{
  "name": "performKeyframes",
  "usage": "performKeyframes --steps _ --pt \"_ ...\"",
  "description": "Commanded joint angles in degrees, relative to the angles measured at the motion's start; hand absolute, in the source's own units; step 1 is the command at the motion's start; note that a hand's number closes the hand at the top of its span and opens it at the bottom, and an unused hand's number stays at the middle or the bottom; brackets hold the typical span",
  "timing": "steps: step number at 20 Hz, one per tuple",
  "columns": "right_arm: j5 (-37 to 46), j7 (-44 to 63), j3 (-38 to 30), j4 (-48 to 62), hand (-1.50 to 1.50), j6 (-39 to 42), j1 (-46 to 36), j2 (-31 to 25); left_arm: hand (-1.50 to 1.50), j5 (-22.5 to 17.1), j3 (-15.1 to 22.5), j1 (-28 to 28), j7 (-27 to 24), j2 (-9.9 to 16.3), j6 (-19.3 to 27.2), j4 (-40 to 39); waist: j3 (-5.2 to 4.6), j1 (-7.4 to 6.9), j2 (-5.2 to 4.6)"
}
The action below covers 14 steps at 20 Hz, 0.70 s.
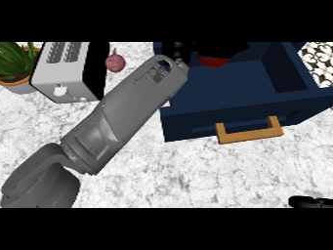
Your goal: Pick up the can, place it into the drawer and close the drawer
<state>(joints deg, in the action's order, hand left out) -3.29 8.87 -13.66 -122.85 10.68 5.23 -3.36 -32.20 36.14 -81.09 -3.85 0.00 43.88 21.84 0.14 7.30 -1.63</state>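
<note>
Wrapping black left hand [177,51] round small red metal can [213,62], fingers looking curled on it, though mostly hiding it. Hanging w/ can over back-left part of open navy blue box drawer [299,78], inside its walls; not seeing if touching drawer floor yet.

Judging can as light, stiff, smooth-sided, prob. slippery; thin wall maybe denting if squeezed. Taking hold best round mid-body, side on, approx. as now.

Watching edges: drawer's left wall just beside wrist, back rim near knuckles. Finding most open room toward drawer's centre and right. Needing clear reach to orange wooden handle [249,132] on drawer front for pushing shut.

Resting black right hand [317,201] well in front of drawer, to its right; open or clenched, cannot tell.

Skirting white toaster [68,71] and purple-red onion [114,62] left of drawer, near forearm.
</note>
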Motion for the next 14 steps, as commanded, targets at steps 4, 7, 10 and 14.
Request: performKeyframes --steps 4,7,10,14 --pt "7.82 -4.59 1.11 -2.70 -1.50 1.38 0.27 -3.65 -1.50 -3.72 0.72 -0.92 1.42 0.00 3.23 2.20 0.01 0.33 0.01" --pt "11.49 -5.76 1.27 -2.72 -1.50 1.24 -1.12 -5.58 -1.50 -5.48 -0.20 1.58 -0.78 0.00 1.95 2.31 -0.05 -1.26 0.09" --pt "13.65 -7.16 0.65 -0.81 -1.50 1.66 -4.29 -8.38 -1.50 -7.15 -0.74 0.37 -1.54 0.00 2.10 2.41 -0.02 -1.09 -0.18" --pt "22.12 -10.14 6.37 -3.52 -1.50 0.83 -0.72 -7.13 -1.50 -8.81 -1.07 -0.14 -3.36 0.00 3.93 3.27 -0.03 -1.38 0.11"
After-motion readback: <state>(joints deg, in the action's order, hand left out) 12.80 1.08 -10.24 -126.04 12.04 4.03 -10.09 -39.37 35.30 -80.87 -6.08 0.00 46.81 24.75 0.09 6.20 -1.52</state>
